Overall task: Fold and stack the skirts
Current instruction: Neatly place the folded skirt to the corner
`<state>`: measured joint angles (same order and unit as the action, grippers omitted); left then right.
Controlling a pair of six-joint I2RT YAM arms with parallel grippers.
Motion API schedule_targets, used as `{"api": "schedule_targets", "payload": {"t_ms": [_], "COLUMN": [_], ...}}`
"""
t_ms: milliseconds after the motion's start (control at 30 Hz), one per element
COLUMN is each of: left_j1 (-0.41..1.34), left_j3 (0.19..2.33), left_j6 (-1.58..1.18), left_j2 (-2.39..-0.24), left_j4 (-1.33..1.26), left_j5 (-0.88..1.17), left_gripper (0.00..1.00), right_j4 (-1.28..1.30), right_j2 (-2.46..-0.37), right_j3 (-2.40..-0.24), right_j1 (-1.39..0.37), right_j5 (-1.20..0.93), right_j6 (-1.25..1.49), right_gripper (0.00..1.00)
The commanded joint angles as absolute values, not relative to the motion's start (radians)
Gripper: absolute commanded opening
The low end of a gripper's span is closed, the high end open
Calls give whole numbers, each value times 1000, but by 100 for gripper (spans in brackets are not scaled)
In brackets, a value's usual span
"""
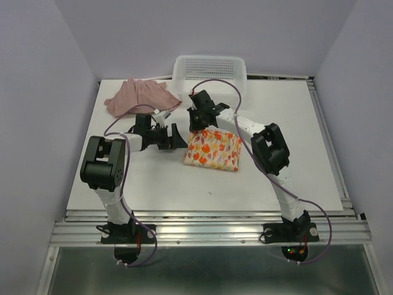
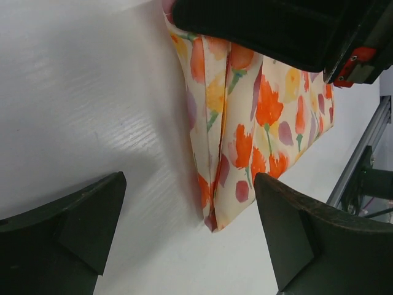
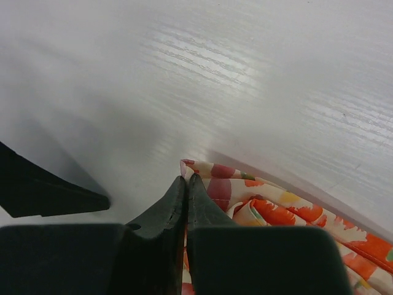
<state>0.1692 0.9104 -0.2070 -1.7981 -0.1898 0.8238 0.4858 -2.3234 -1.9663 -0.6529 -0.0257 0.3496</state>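
Observation:
The cream skirt with orange, red and yellow print lies folded near the table's middle; it also shows in the left wrist view and the right wrist view. My right gripper is shut on its far left corner. My left gripper is open and empty just left of the skirt, its jaws either side of the skirt's near corner without touching it. The dusty pink ruffled skirt lies unfolded at the far left.
A white plastic mesh basket stands at the back edge, just behind my right gripper. The white table ends in metal rails at the right and front.

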Motion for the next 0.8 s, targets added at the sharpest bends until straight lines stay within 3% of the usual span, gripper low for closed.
{"api": "schedule_targets", "payload": {"t_ms": [0,333,767], "left_j1": [181,259,276], "left_j3": [893,891,894], "left_j6": [-287,-474,-584], "left_j2": [-1816,-1925,-2002], "left_j4": [-302,-520,-571], "left_j5": [865,919,818], "left_gripper": [99,98,98], "right_j4": [439,437,436], "right_j2": [-2267,-2272,-2241], "right_j3": [-1988,-1999,-2008], "right_j1": [-609,-572,-554], "right_j5": [-74,-124,-189], "right_j6": [411,448,492], "right_gripper": [1,1,1]}}
